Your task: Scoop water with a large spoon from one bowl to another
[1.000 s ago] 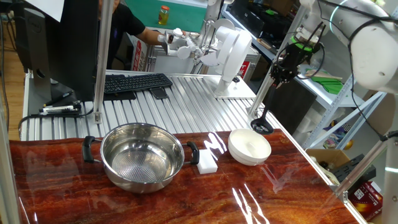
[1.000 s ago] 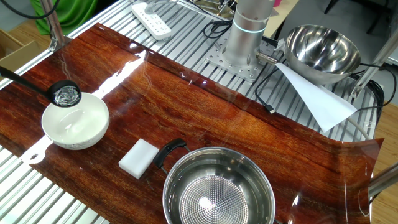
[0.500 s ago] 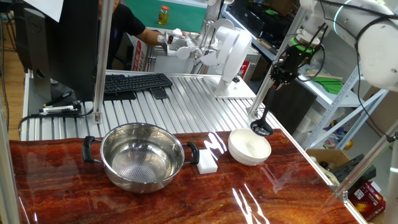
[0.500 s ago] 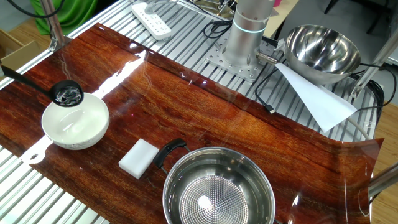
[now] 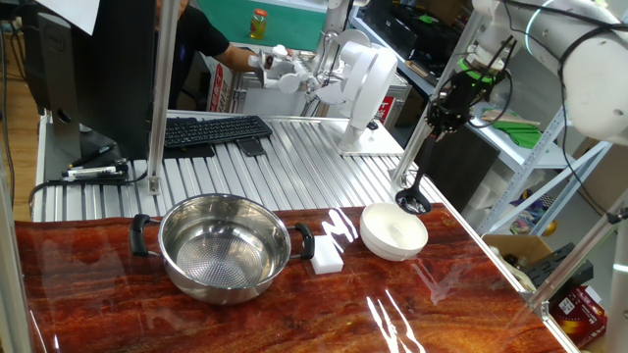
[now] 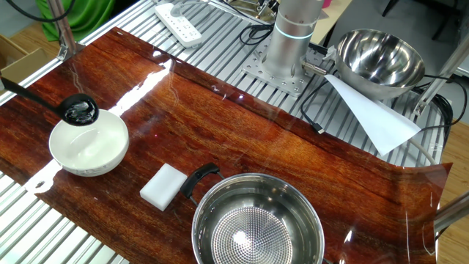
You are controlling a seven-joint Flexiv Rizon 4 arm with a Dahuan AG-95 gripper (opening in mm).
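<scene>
Since a second ago the ladle (image 5: 414, 192) cup has stayed at the white bowl's (image 6: 88, 147) rim, handle slanting up to the gripper (image 5: 439, 124) clamping it.

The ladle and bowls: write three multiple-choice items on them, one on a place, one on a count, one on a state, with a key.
1. Where is the ladle's cup?
A. By the white bowl's rim
B. Inside the steel pot
C. On the white block

2. How many side handles does the steel pot have?
A. None
B. Two
C. Four

3. How is the ladle held?
A. Lying loose on the table
B. Gripped high on its handle, cup hanging down
C. Resting flat across the pot

Key:
1 A: the ladle has its cup at the far rim of the white bowl.
2 B: the steel pot shows one black handle on each side.
3 B: the gripper is closed on the handle's upper end, the cup hanging below.
</scene>
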